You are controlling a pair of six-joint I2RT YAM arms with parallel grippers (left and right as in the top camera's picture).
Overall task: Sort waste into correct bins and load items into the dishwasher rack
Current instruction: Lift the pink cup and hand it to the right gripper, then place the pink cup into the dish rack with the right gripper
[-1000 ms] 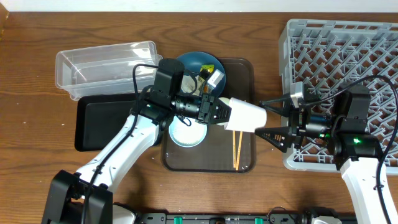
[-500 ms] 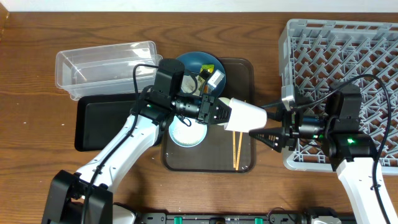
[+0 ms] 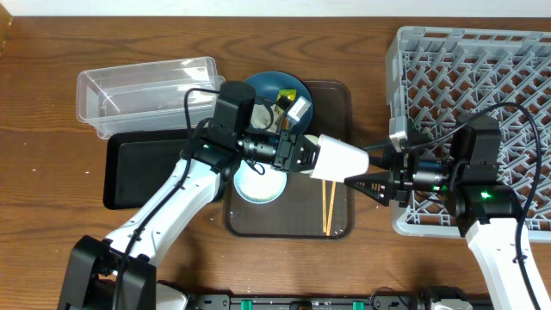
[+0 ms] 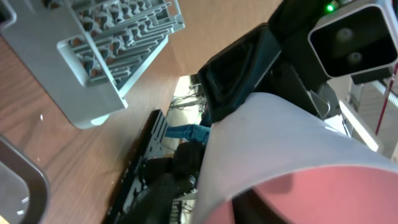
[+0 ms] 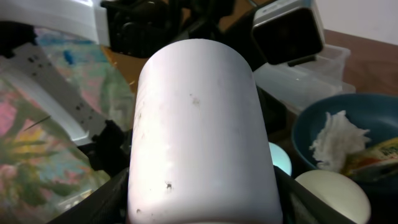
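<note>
My left gripper point(image 3: 300, 155) is releasing the cup point(image 3: 337, 158); my right gripper point(image 3: 358, 168) holds its base. Brown wood table point(image 3: 52, 215) lies beneath both, a white wall point(image 3: 258, 7) beyond.

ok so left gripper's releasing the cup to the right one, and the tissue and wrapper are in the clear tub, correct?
Not quite. The tissue and wrapper sit in the blue bowl, not the clear tub; the right wrist view shows them there. The rest holds: the left gripper is releasing the cup to the right gripper.
</note>
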